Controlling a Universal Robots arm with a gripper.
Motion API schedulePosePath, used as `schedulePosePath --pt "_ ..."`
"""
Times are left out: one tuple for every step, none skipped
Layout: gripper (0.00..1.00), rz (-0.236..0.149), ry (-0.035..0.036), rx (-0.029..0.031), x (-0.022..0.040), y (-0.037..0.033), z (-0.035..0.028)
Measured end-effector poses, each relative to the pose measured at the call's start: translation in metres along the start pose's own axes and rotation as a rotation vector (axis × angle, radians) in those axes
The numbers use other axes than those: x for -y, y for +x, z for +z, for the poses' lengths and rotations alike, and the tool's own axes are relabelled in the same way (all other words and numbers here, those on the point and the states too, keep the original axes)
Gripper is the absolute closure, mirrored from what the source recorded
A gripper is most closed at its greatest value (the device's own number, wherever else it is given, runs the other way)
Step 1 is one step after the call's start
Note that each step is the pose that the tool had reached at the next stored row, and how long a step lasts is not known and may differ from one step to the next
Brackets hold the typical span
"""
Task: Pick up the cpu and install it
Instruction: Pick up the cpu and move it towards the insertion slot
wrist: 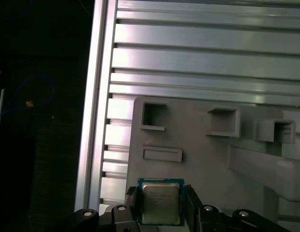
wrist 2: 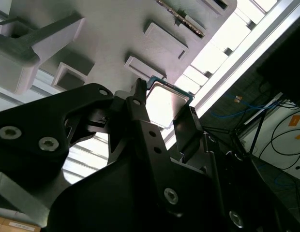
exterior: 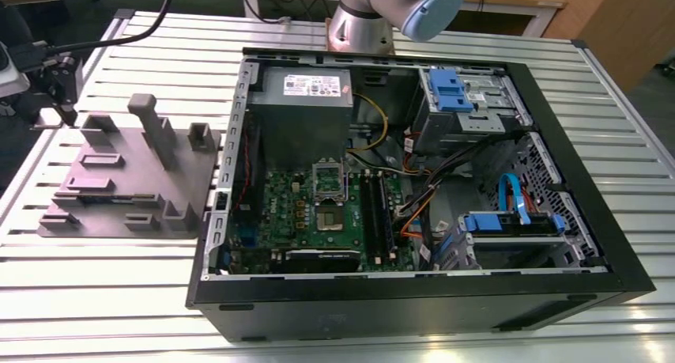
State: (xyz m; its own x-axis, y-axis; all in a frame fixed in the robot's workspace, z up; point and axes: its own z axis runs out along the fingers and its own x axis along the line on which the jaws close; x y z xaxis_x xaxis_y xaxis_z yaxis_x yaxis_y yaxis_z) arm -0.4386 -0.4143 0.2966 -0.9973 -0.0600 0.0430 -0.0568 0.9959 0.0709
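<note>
Now: black two-finger gripper (wrist: 160, 194) is clamped on the small flat square silvery cpu (wrist: 159, 207), held by its edges between the fingers (wrist: 132, 199) | grey moulded plate (wrist: 208, 154) just beneath | risk: with so thin an edge hold, the chip could be tilted or dropped.

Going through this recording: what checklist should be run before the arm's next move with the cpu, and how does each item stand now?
1. Grip on the cpu: ok; the gripper is shut on two opposite edges in both wrist views.
2. Cpu square in the grip: ok in the first wrist view.
3. Cpu clear of the grey plate: cannot tell; the plate lies behind it.
4. Cover off the socket: cannot tell in the exterior view.
5. Side of the case open: ok.
6. Socket free of the cables: ok; they run on the exterior view's right of it.
</note>
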Motion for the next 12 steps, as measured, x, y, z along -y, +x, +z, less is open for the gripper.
schedulePosePath --pt "0.53 0.0 0.0 0.0 0.0 0.0 -0.0001" --pt "0.53 0.0 0.0 0.0 0.0 0.0 -0.0003" --pt "0.53 0.0 0.0 0.0 0.0 0.0 -0.0004" --pt "0.53 0.0 0.0 -0.0001 0.0 0.0 -0.0006" --pt "0.53 0.0 0.0 0.0 -0.0001 0.0001 -0.0008" --pt "0.53 0.0 0.0 -0.0001 -0.0001 0.0001 -0.001" --pt "0.53 0.0 0.0 0.0 -0.0001 0.0001 -0.0012" --pt "0.53 0.0 0.0 0.0001 -0.0001 0.0001 -0.0013" --pt "0.53 0.0 0.0 0.0 -0.0001 0.0001 -0.0016" --pt "0.53 0.0 0.0 0.0 -0.0001 0.0001 -0.0018" --pt "0.53 0.0 0.0 0.0 -0.0001 0.0001 -0.002" --pt "0.53 0.0 -0.0001 0.0001 -0.0002 0.0001 -0.002"
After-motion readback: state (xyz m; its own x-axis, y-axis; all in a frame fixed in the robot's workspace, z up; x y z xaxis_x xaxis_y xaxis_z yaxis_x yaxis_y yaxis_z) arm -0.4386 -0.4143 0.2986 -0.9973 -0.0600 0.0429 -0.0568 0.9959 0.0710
